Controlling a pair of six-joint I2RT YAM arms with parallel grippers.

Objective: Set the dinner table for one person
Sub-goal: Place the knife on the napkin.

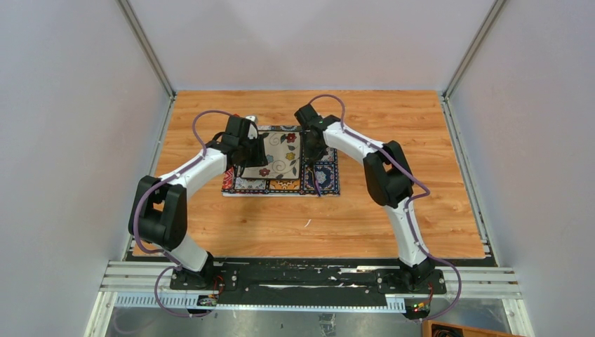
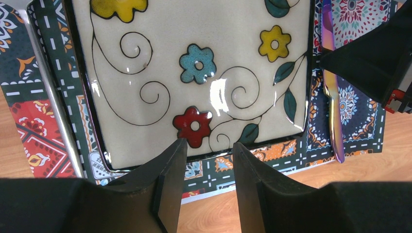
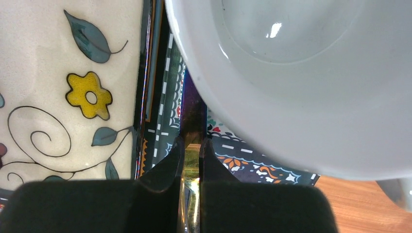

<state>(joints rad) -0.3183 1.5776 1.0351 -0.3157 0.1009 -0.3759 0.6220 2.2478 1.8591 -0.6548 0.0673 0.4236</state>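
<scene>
The dinner table [image 1: 419, 168] is a light wood-grain top. A colourful tile-patterned placemat [image 1: 323, 179] lies on it and carries a square cream plate [image 1: 281, 156] with painted flowers. My left gripper [image 1: 245, 147] hovers over the plate's left part. In the left wrist view it [image 2: 209, 145] is open and empty above the plate's near edge [image 2: 194, 73]. My right gripper [image 1: 312, 149] is at the plate's right edge, shut on an iridescent knife [image 3: 193, 111] that lies along the placemat [image 2: 333, 97].
A white bowl [image 3: 301, 73] sits just right of the knife, hidden under the right arm in the top view. A silver utensil handle [image 2: 53, 102] lies along the plate's left side. Grey walls enclose the table on three sides.
</scene>
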